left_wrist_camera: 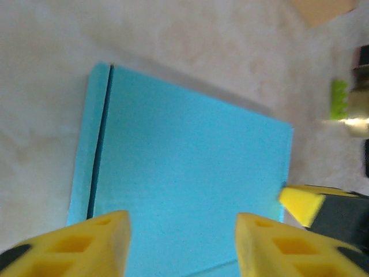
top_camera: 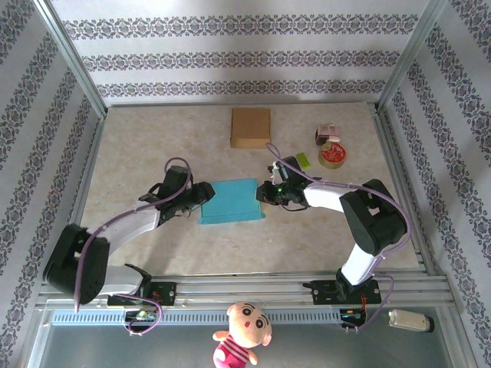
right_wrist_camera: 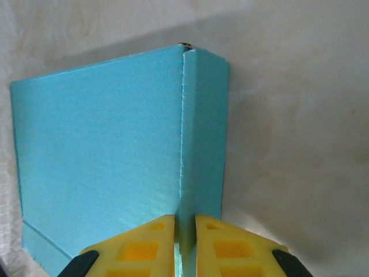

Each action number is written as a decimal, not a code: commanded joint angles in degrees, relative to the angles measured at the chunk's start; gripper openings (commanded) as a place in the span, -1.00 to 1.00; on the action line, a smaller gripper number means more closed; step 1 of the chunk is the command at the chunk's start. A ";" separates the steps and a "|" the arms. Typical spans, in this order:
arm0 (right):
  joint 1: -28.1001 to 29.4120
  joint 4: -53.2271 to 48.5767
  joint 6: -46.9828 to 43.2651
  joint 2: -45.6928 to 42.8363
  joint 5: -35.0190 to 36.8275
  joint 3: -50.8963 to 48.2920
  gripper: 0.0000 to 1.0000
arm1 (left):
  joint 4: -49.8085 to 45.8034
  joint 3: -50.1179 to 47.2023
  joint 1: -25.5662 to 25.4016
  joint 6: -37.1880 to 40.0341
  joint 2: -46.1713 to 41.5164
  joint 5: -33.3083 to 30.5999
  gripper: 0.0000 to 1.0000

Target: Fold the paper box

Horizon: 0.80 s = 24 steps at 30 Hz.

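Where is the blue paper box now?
In the top view the blue paper box lies between the left gripper and the right gripper, which pinches its right edge; the brown cardboard box sits behind it.

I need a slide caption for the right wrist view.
Right gripper pinches a folded edge of the blue paper box.

I can read no text, number or brand anywhere. The round tin (top_camera: 332, 156) at the far right of the worktop (top_camera: 153, 146) carries a pale label on its red lid, but it is too small to make out. The faces of the paper box (top_camera: 230, 202) seen by my wrist cameras are plain blue.
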 commanded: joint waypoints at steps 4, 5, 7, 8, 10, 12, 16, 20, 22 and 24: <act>-5.68 0.59 -5.55 3.58 -7.84 -1.64 -0.76 | -11.05 3.13 5.98 6.25 -8.97 -7.12 0.23; -6.34 0.83 -5.86 3.90 -9.12 -1.59 -0.76 | -11.59 3.05 7.28 6.79 -8.79 -6.01 0.26; -7.46 1.46 -6.52 4.60 -11.25 -1.42 -0.77 | -9.91 2.40 9.97 7.36 -6.92 -0.29 0.31; -7.91 1.81 -6.65 4.83 -11.99 -1.46 -0.77 | -7.98 2.03 10.78 7.21 -5.30 3.46 0.33; -8.63 1.96 -7.05 5.51 -12.95 -1.32 -0.78 | -1.45 1.83 11.51 5.46 0.03 13.83 0.38; -9.14 2.46 -6.98 5.90 -13.23 -1.54 -0.79 | 6.92 2.57 11.42 2.57 6.27 22.48 0.42; -10.40 4.09 -5.97 6.00 -13.29 -2.46 -0.80 | 15.53 3.43 11.32 -1.20 13.92 25.84 0.45; -11.46 3.84 -5.90 5.64 -12.37 -2.99 -0.81 | 11.02 5.97 10.70 1.74 16.60 23.56 0.46; -12.04 3.75 -5.89 5.45 -12.17 -3.15 -0.81 | 11.47 5.88 10.36 1.38 17.29 23.58 0.46; -12.15 3.76 -5.88 5.33 -12.43 -3.13 -0.82 | 14.25 5.67 9.57 0.54 18.36 25.42 0.46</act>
